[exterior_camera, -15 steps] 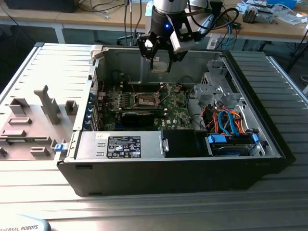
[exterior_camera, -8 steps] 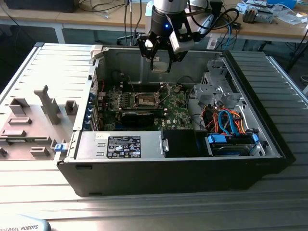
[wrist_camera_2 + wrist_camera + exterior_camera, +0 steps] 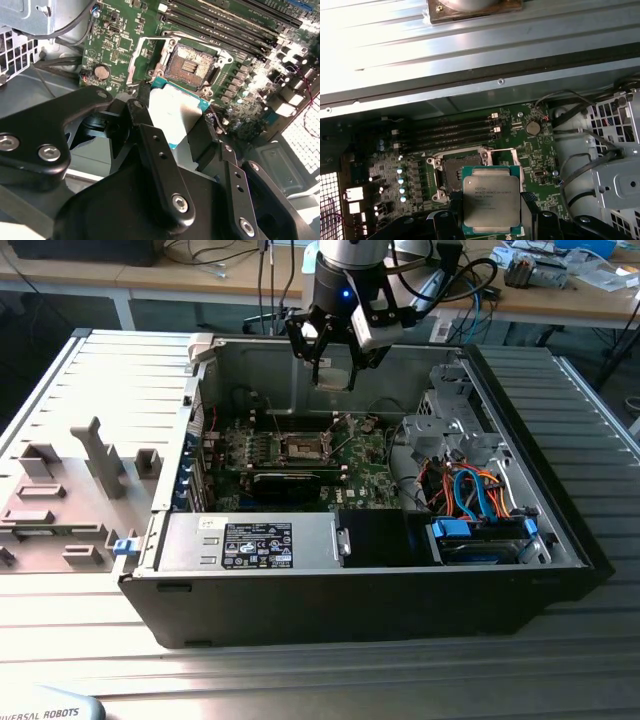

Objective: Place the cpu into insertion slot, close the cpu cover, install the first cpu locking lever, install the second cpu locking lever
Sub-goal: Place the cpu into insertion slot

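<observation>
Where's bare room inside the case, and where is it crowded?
Bare: the empty square socket beside the black memory slots; the ribbed grey tabletop around the black case. Crowded: orange and blue cables at the exterior view's right.

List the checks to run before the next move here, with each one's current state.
1. Grip: gripper shut on cpu: ok.
2. Slot: socket empty, contacts bare: ok.
3. Access: cover lifted off socket: ok.
4. Clearance: cpu held above board, touching nothing: ok.
5. Alignment: cpu squared to socket: cannot tell.
</observation>
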Available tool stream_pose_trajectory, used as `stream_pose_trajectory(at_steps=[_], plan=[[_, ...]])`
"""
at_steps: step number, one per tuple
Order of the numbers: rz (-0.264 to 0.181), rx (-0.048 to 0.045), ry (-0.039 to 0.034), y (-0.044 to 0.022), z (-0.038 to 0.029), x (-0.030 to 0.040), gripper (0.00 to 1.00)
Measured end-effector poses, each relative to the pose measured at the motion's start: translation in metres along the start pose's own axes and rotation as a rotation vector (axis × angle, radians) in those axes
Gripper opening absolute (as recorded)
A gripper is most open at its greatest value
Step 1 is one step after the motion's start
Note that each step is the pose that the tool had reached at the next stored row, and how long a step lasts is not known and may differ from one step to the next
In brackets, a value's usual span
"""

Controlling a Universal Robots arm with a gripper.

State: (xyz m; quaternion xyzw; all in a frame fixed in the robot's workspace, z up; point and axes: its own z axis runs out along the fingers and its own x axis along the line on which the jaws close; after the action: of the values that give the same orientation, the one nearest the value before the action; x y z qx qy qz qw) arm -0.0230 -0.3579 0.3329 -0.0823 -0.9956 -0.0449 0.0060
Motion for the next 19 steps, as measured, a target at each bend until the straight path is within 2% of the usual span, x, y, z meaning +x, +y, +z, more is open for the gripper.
stream_pose_trajectory(at_steps=[19], plan=[[0.051, -0.001, -0.0045, 0.0, 0.0, 0.0, 0.54]])
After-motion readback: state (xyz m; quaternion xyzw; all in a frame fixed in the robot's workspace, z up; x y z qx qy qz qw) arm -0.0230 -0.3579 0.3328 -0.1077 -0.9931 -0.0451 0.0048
